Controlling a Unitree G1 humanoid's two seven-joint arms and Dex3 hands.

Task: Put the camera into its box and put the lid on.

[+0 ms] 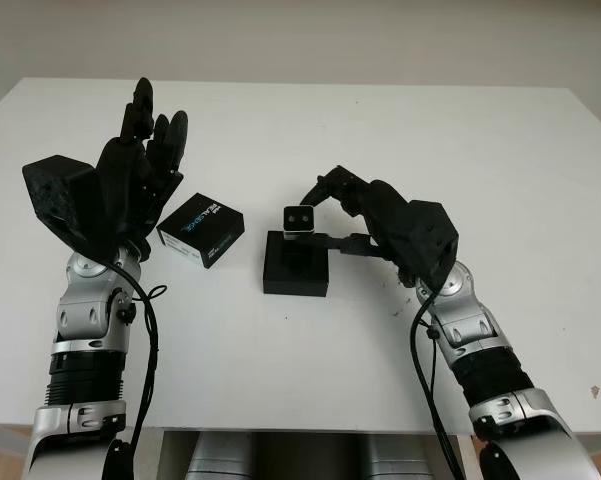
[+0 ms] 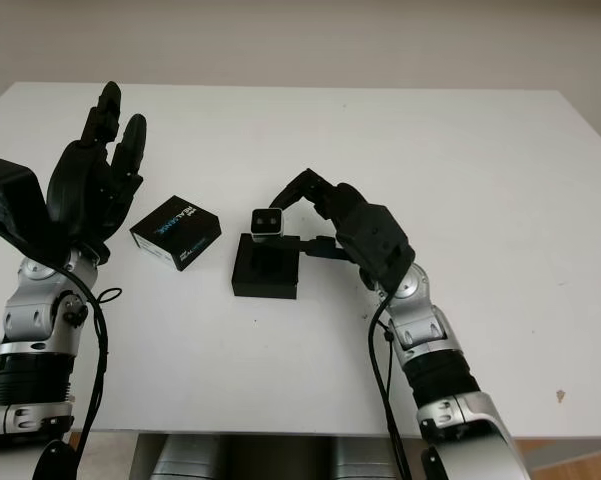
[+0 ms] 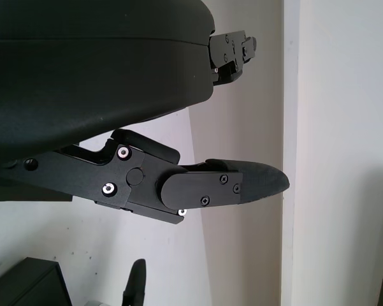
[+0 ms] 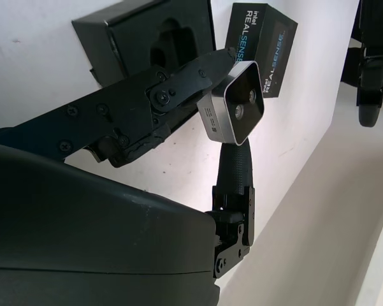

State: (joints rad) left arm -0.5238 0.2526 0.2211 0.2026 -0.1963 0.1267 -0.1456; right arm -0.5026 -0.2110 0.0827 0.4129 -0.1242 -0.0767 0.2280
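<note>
On the white tabletop (image 1: 380, 130), near its middle, sits an open black box (image 1: 296, 265) with a dark foam insert whose cut-out shows in the right wrist view. The right hand (image 1: 375, 215) reaches in from the near right corner side and holds a small silver RealSense camera (image 1: 299, 218) directly above the box, toward its far edge; whether the camera touches the insert cannot be told from the head views. Its fingers (image 4: 178, 80) are closed on the camera, pinching it between an upper finger across the top of the body and another finger (image 4: 234, 167) coming up beneath it, and the camera's dark front face with its two lenses points toward the near side. Just beside the box, toward the left edge of the tabletop, lies the black lid (image 1: 201, 230), printed with the white and blue words "intel REALSENSE", set at a slant to the box and apart from it by a narrow strip of tabletop. The left hand (image 1: 140, 175) is raised above the left part of the tabletop, close by the lid on its left, palm turned toward the middle; its fingers are open, pointing up toward the far edge, and grip nothing.
</note>
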